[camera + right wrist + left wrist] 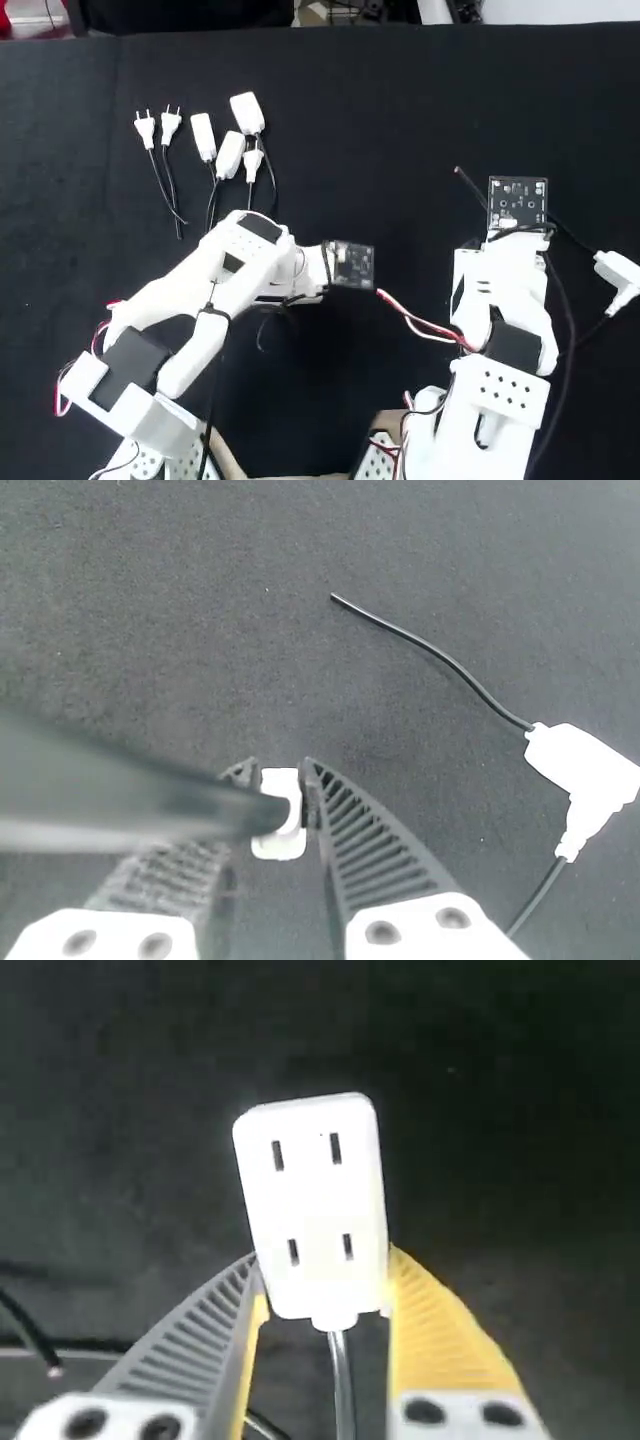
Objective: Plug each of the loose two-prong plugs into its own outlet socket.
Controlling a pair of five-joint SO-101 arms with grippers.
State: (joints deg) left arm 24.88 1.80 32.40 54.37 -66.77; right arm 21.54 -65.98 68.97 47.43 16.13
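While only one pair's mated so far afaict, my L gripper (322, 1272) is clamped on a socket (310, 1200) and my R gripper (278, 778) on a plug (279, 842), the two well apart. Other plugs (171, 122) lie loose back-left; rest of job pending.

A black cloth (420, 90) covers the table, with a pale strip of background (560, 10) beyond its far edge and a tan patch (245, 468) at its near edge.
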